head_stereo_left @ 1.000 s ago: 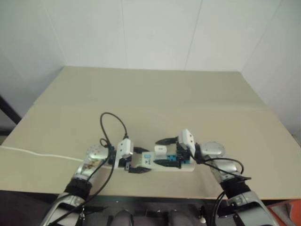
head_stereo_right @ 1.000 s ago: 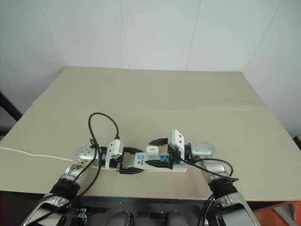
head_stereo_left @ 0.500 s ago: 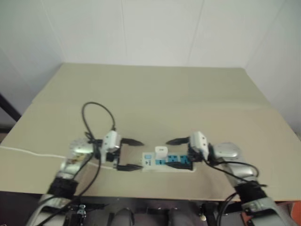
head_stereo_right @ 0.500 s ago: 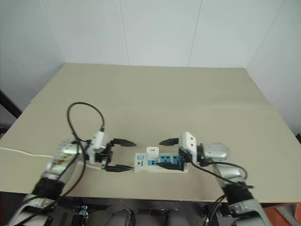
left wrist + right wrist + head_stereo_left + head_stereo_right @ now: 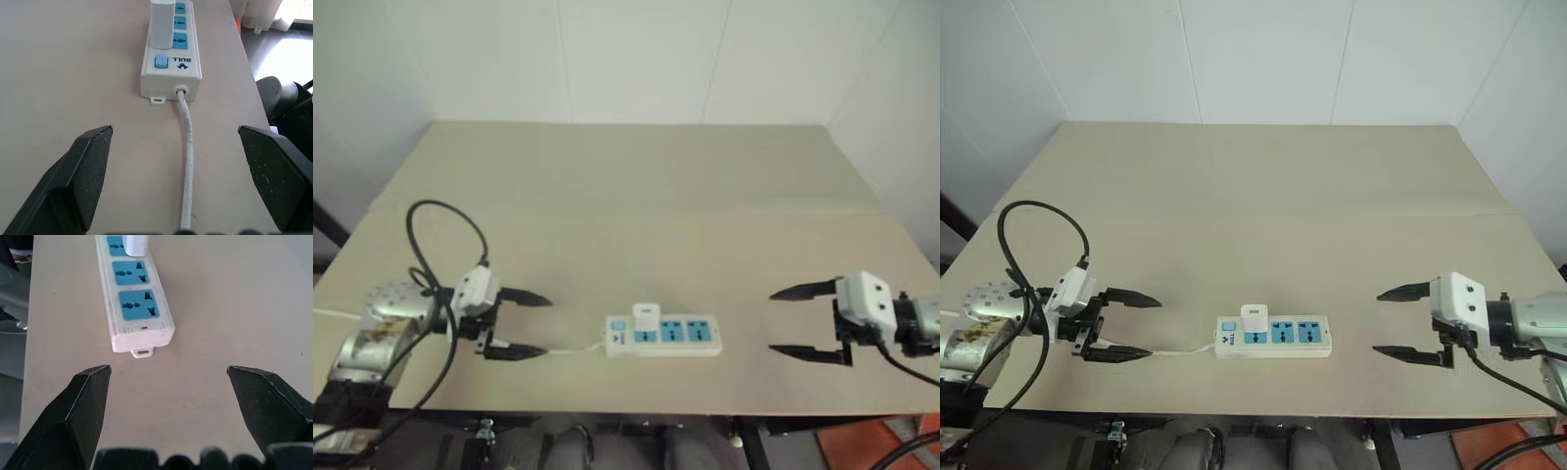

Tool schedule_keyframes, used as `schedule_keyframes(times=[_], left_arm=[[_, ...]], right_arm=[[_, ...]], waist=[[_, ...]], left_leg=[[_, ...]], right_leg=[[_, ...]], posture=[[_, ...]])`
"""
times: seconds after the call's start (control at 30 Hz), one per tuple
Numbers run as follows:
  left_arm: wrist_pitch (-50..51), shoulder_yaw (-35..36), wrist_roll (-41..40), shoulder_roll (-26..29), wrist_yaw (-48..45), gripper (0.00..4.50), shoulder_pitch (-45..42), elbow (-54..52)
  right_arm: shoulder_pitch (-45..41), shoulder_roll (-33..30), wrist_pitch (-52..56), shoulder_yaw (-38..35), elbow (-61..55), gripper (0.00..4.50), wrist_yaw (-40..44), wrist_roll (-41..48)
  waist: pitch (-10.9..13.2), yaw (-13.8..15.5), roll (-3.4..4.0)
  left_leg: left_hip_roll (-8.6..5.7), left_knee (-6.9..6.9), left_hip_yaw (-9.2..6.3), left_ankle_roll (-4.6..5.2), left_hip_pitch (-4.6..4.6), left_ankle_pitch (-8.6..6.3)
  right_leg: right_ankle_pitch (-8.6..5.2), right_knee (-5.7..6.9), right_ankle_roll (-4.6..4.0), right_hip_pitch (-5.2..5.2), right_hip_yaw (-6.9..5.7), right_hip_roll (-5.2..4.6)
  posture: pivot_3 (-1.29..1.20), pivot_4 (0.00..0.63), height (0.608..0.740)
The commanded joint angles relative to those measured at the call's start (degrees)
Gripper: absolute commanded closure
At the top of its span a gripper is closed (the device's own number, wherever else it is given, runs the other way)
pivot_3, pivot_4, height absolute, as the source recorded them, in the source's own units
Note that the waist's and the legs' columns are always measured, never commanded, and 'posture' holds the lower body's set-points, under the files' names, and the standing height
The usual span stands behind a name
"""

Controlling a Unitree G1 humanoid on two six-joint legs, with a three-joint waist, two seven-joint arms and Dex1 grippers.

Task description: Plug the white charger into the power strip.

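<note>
Beige table (image 5: 1263, 196) sat in a corner of white panelled walls (image 5: 1263, 59), with thin vertical seams. Even, soft light, no hard shadows. Something orange (image 5: 1489, 452) showed low beside the table's near right corner, possibly floor.

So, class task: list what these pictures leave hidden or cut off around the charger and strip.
- Charger prongs: hidden inside the strip in both eye views.
- Socket under the charger: covered by it in the left wrist view.
- Cord: the far end runs out of the wrist picture's edge.
- Strip's switch end: cut off by the right wrist picture's edge.
</note>
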Motion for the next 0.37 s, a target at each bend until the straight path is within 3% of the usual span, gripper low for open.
schedule_keyframes(times=[0.03, 0.37], left_arm=[[0.46, 1.53, -0.99, 0.1, 0.98, 0.03, 0.77, -2.46], [0.79, 1.26, -0.78, 0.03, 2.24, 0.03, 1.84, -3.3]], right_arm=[[1.77, -0.7, 0.48, -2.96, -2.5, 0.0, -0.74, 0.57], [3.41, -0.86, -0.37, -3.82, -2.29, 0.0, -2.41, -0.25]], waist=[[0.02, 0.01, -0.04], [0.06, 0.06, -0.07]], left_leg=[[0.0, 0.0, 0.0, 0.0, 0.03, 0.0], [0.0, 0.04, 0.02, -0.01, 0.02, 0.0]], right_leg=[[0.0, 0.01, 0.0, 0.02, 0.0, 0.0], [0.02, 0.01, 0.01, 0.04, 0.02, 0.0]], posture=[[0.0, 0.15, 0.74], [0.0, 0.15, 0.74]])
